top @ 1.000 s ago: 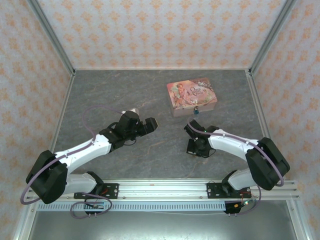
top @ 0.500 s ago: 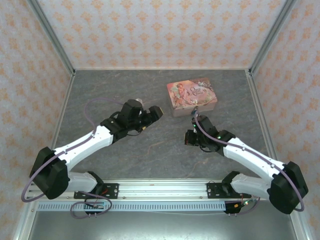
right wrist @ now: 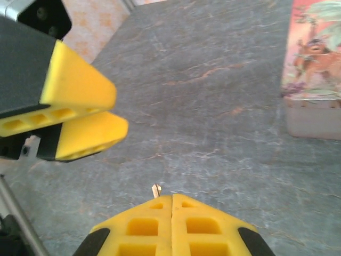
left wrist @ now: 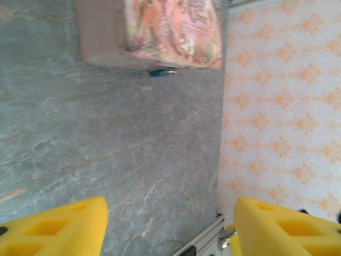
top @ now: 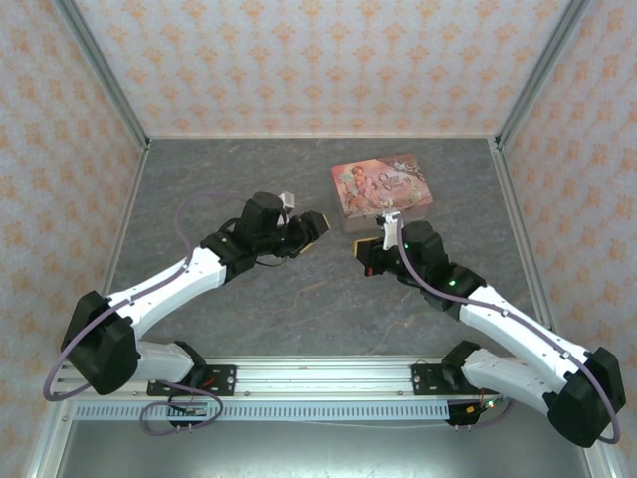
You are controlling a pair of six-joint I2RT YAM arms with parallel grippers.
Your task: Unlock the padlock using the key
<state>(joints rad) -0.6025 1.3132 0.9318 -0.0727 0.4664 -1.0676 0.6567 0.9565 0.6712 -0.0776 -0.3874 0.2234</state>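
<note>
The padlock (left wrist: 162, 72), tiny and blue-teal, hangs from the clasp on the front wall of the pink box (left wrist: 170, 32) in the left wrist view. My right gripper (right wrist: 171, 198) is shut on the key (right wrist: 155, 190); only its pale metal tip pokes out just left of the finger seam. From above, the right gripper (top: 366, 251) hovers just in front of the pink box (top: 383, 186), and its wrist covers the padlock's spot. My left gripper (top: 312, 227) is open with nothing between its fingers (left wrist: 53, 229) and faces the right gripper a short gap away.
The grey marbled floor (top: 229, 189) is walled by patterned panels (top: 318, 60) on three sides. An aluminium rail (top: 328, 373) runs along the near edge. The left gripper's yellow fingers (right wrist: 80, 106) hang close at upper left in the right wrist view.
The right arm has stretched out and swung its gripper up and left towards the box front. The left gripper has moved right, closer to the right gripper.
</note>
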